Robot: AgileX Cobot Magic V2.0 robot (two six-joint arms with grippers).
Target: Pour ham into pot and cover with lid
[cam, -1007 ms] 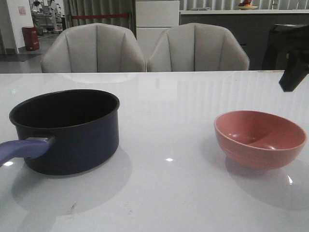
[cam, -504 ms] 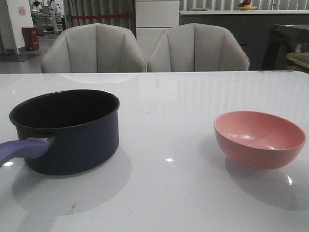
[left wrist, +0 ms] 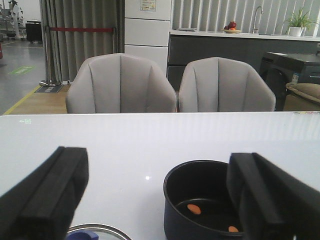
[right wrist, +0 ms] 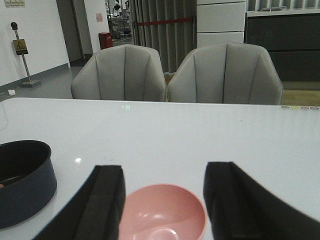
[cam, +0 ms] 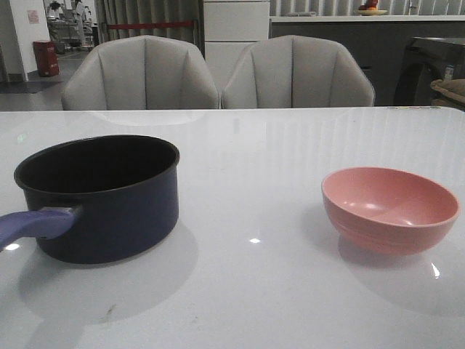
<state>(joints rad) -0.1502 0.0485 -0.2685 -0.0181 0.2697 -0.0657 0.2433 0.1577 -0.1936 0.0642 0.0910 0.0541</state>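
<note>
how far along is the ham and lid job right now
Pouring looks done: orange ham slices lie inside the pot, and the pink bowl sits upright and empty on the table. Nothing is in hand: the left gripper and right gripper are both open. Left to do: the lid, barely visible at the left wrist view's edge, is not on the pot.

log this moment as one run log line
ham: in pot | bowl: empty | lid: off | left gripper: open | right gripper: open
</note>
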